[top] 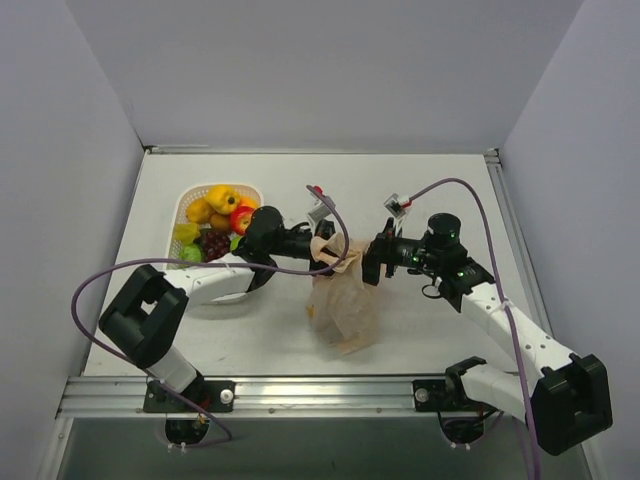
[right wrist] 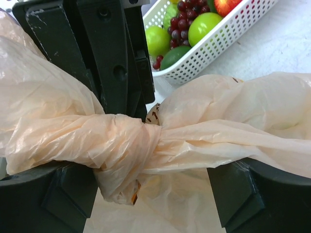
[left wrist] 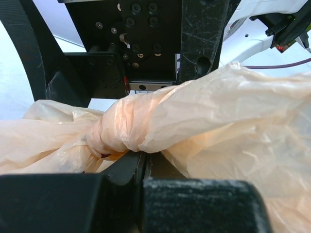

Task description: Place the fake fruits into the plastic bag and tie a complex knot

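Observation:
The pale orange plastic bag (top: 345,305) hangs at the table's centre, its top twisted into a knot (right wrist: 129,141) that also shows in the left wrist view (left wrist: 116,128). My left gripper (top: 325,257) is shut on the bag's plastic just beside the knot, its jaws pressed together (left wrist: 143,158). My right gripper (top: 369,262) faces it from the right and is open, its fingers (right wrist: 68,194) spread wide on either side of the knotted strand, which lies across them. Fake fruits (top: 218,222) lie in the white basket: yellow, red, green and purple grapes (right wrist: 187,19). What the bag contains is hidden.
The white lattice basket (top: 185,205) stands at the left back of the table, close behind my left arm, and its rim shows in the right wrist view (right wrist: 218,46). Purple cables loop over both arms. Grey walls enclose the table.

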{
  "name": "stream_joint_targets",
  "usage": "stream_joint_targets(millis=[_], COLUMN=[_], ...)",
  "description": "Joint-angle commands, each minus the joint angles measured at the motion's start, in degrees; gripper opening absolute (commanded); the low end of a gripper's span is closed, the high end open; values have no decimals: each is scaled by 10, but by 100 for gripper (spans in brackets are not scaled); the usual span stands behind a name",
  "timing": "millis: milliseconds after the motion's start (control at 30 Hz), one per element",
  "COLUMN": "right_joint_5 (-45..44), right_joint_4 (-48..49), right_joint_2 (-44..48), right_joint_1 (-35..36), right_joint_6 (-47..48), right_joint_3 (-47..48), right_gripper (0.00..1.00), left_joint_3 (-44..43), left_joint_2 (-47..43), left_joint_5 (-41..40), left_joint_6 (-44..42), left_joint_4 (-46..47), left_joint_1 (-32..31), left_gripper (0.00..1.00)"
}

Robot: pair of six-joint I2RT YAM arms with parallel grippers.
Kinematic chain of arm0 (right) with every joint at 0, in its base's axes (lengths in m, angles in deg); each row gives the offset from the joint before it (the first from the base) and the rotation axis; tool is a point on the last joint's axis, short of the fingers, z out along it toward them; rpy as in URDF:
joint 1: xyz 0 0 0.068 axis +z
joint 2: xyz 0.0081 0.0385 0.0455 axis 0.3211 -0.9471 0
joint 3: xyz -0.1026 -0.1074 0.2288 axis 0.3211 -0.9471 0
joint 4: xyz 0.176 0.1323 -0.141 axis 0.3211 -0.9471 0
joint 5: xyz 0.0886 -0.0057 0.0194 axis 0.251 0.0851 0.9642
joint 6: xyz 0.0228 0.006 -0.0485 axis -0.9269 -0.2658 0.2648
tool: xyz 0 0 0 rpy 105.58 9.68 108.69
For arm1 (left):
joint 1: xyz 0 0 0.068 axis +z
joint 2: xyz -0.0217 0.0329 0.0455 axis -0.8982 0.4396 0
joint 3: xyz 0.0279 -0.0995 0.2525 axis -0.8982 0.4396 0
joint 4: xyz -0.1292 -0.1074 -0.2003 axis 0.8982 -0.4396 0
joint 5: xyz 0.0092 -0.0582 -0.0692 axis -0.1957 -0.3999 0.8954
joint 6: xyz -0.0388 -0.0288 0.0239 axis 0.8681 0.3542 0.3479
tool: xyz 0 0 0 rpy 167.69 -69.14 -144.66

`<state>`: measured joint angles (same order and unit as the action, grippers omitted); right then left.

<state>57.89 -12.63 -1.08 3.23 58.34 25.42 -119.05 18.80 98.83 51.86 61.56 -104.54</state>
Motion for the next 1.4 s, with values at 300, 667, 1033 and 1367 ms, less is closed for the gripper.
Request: stream_joint_targets(millis=[300,667,1033,1367], right_joint_5=[-95,-89,5,-38], right_joint_4=[122,101,-316,-283], right_joint_2=[-22,-12,106,99], right_joint_1=[29,26,-29,-96], right_joint_6=[-40,16,218,191], right_joint_3=[-40,-63,28,24], right_gripper=[84,86,84,21], left_joint_3=[-39,-22,-3,-11], left_joint_2=[134,167,141,142], left_joint_5=[3,1,-1,3], left_joint_6=[112,136,126,125], left_joint_4=[199,282,269,265], left_joint_1=[-10,-29,-12,-13], left_gripper=[0,0,0,0])
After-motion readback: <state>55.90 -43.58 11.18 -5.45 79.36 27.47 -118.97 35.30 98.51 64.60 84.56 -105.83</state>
